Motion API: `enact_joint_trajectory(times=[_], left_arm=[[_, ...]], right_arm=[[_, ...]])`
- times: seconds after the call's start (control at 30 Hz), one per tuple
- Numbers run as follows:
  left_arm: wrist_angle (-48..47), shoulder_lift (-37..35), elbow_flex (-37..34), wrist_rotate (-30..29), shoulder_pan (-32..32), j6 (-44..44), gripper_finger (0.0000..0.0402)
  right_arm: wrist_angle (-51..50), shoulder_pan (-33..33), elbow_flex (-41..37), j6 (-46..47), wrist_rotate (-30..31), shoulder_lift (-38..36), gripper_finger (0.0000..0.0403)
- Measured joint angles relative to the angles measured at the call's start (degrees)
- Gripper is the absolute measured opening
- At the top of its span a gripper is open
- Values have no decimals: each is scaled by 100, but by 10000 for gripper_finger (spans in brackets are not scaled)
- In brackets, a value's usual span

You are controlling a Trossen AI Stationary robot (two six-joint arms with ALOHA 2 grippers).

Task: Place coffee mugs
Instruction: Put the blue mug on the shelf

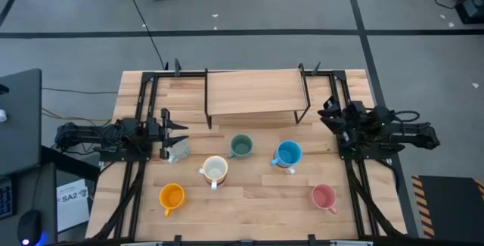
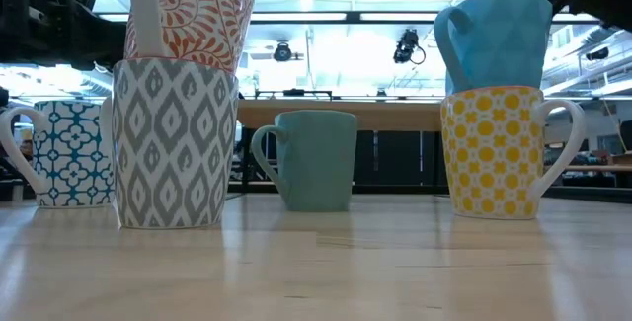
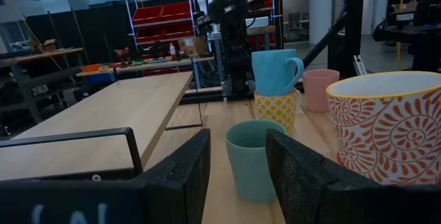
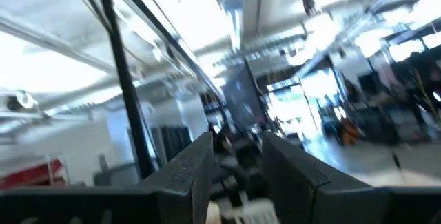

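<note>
**Mugs on the wooden bench, both arms at its sides**

The high view shows the bench [image 1: 249, 200] with a raised wooden shelf [image 1: 253, 93] on a black wire frame along its far edge. In front of the shelf the mugs stand apart from one another: a dark green mug [image 1: 240, 146] just before the shelf, a bright blue mug [image 1: 287, 154] beside it toward the right arm, a white mug [image 1: 215, 170] nearer the front, an orange mug [image 1: 172, 196] at the front on the left arm's side, and a pink mug [image 1: 324, 196] at the front on the right arm's side. A blue-and-white patterned mug [image 1: 178, 151] sits just beside the left gripper [image 1: 175, 130].

In the low view the mugs appear stacked in pairs: an orange-swirl mug [image 2: 193, 10] rests in a grey-patterned one, and the blue mug sits on a yellow-dotted mug [image 2: 494, 151]. A blue-and-white patterned mug [image 2: 69, 153] stands at the side.

The left gripper lies at the bench's left edge; its fingers [image 3: 182, 176] stand released, parted, with the green mug seen between them farther off, untouched. The right gripper [image 1: 330, 113] moves at the right edge near the shelf's end; its fingers [image 4: 193, 162] are likewise parted and hold nothing, pointing up at the ceiling.
</note>
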Motion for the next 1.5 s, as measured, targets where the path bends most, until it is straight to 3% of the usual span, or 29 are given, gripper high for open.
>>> enact_joint_trajectory(times=[0.33, 0.63, 0.93, 1.2, 1.5], left_arm=[[0, 0, -1, 0, 0, -2, 148], [-1, 1, 0, 0, 0, -2, 148], [-1, 2, 2, -2, 1, 1, 148], [0, 2, 2, -2, 0, 1, 148], [-2, 2, 1, -2, 0, -2, 148]], right_arm=[[66, 0, 1016, -35, -154, 1077, 132], [-1414, 0, 2725, -54, -474, 2420, 132], [-2617, 0, 3833, -61, -724, 3399, 132], [-4408, 0, 4374, 250, -741, 4108, 132], [-4832, 0, 4376, 535, -766, 4821, 132]])
